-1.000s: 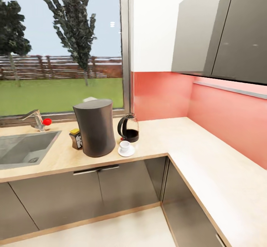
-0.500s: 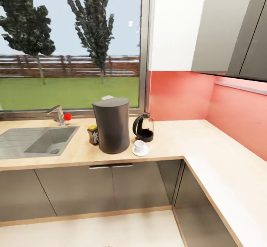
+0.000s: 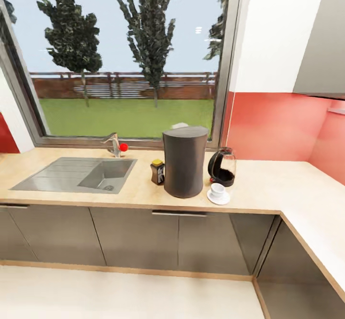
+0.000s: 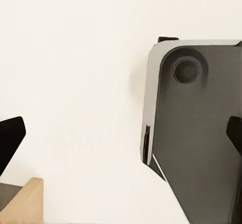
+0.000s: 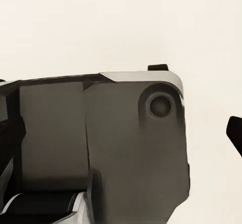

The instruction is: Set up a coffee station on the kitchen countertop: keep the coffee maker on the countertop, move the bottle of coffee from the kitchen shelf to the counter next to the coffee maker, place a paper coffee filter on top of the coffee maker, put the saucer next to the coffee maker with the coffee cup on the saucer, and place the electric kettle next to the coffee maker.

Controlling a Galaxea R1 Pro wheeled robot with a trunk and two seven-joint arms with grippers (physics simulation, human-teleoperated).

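Coffee maker (image 3: 185,161) stands upright on the table (image 3: 268,189) under the window (image 3: 127,60); coffee bottle (image 3: 157,172) sits just beside it toward the sink (image 3: 76,174), electric kettle (image 3: 223,166) just on its other side, and the coffee cup (image 3: 218,190) sits on the saucer (image 3: 218,197) in front of the kettle. Left pincer (image 4: 121,135) fingertips are wide apart, nothing between them. Right pincer (image 5: 123,133) likewise spread and empty, over pale floor and the robot's dark base.
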